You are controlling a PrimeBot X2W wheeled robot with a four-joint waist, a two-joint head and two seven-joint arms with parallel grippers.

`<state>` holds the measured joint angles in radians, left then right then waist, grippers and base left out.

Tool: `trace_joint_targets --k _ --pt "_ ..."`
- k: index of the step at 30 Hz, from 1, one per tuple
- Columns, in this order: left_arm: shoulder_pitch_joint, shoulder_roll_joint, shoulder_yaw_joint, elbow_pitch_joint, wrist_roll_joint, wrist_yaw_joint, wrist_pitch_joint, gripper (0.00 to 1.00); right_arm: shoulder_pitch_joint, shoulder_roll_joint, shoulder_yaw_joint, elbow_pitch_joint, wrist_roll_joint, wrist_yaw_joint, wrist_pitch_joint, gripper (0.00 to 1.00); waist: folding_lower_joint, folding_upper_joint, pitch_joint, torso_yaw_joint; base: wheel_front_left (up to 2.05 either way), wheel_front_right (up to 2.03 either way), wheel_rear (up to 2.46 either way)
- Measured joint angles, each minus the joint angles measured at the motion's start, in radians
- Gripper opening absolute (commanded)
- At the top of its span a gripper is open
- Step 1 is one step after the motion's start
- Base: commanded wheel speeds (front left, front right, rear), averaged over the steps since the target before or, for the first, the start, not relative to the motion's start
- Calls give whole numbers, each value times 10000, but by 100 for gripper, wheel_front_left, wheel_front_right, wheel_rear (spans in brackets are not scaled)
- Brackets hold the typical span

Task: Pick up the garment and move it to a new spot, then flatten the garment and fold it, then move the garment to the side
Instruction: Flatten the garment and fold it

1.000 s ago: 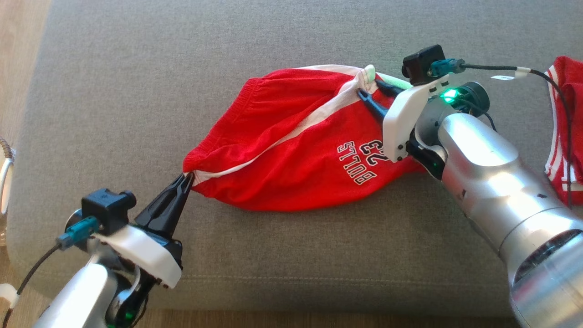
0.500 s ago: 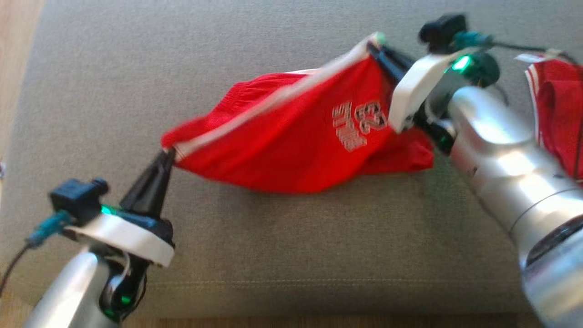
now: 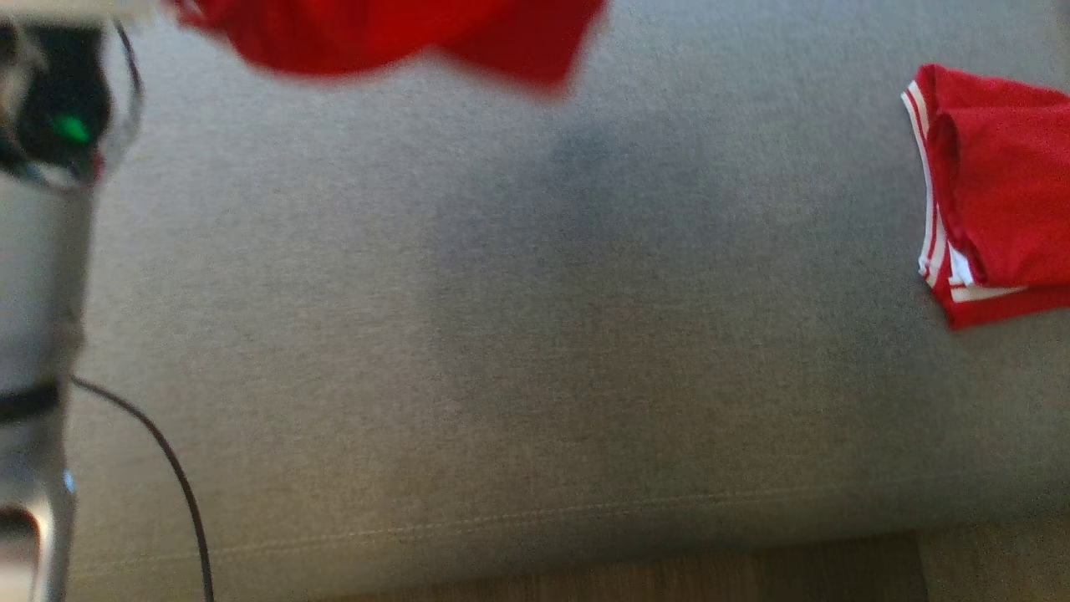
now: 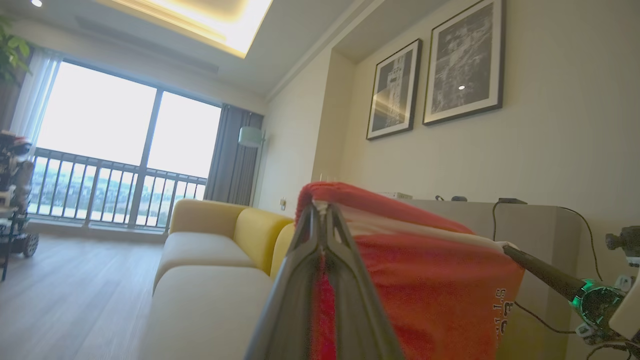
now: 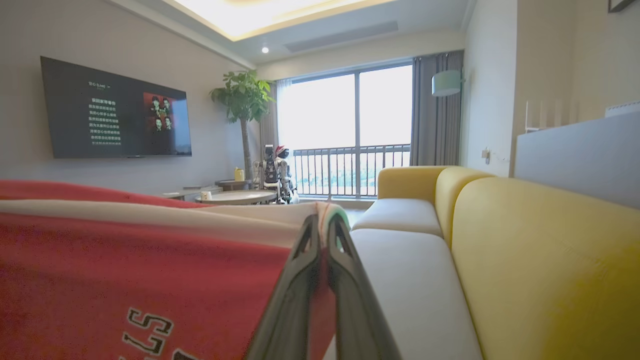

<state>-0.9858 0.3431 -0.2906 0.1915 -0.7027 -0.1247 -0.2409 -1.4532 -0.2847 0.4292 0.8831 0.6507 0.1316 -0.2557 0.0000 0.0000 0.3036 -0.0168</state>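
The red jersey-knit garment with white trim and white-edged black lettering (image 4: 435,290) is being held clear of the grey upholstered seat (image 3: 535,351), stretched between the two arms. In the head view its blurred lower edge is showing at the 12 o'clock border, towards 11, and a soft shadow is being cast on the seat beneath it. The pale left forearm (image 3: 33,251) is rising along the 9 o'clock edge.

In the left wrist view the left jaws are being kept pressed together on one white-banded corner of the cloth. In the right wrist view the right jaws are likewise being kept pinched on the other end of that white band. The right arm's dark finger (image 4: 540,272) is being seen from the left wrist, coming in from 4 o'clock to the far corner.

The upward swing to shake the garment out flat is judged to be the step in hand. The fabric is judged to be light, thin and limp, since it is sagging freely below the taut upper band. The knit is probably slippery, so the thicker white trim at the corners is being treated as the sounder place to grip. A second, folded red garment with white stripes (image 3: 986,209) is lying at 3 o'clock on the seat; the held one is best being set down well apart from it.
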Motion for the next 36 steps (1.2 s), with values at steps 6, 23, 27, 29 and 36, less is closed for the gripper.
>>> trace_joint_targets --k 6,23,27,29,36 --pt "-261 8 73 -328 777 -77 -104 0 810 153 -1918 -1743 -1659 8 -13 0 2 0 386 -362 0 0 0" --pt "6706 1952 -4966 -1712 -19 -71 -157 0 11131 -77 -3386 -4740 -1829 -4 92 0 -1 0 406 2 0 0 0" --pt "7459 2324 -5390 -1714 702 -73 -155 0 13365 38 -3923 -6217 -2023 -4 1091 0 -1 0 426 -132 0 0 0" --pt "7702 2313 -5375 -1764 819 -71 -155 0 14114 81 -4286 -7185 -2034 -4 1647 0 0 0 408 -183 0 0 0" --pt "8104 2098 -4922 -2309 136 -73 -155 0 14254 654 -5831 -9779 -2514 -4 3430 0 -1 0 462 -42 0 0 0"
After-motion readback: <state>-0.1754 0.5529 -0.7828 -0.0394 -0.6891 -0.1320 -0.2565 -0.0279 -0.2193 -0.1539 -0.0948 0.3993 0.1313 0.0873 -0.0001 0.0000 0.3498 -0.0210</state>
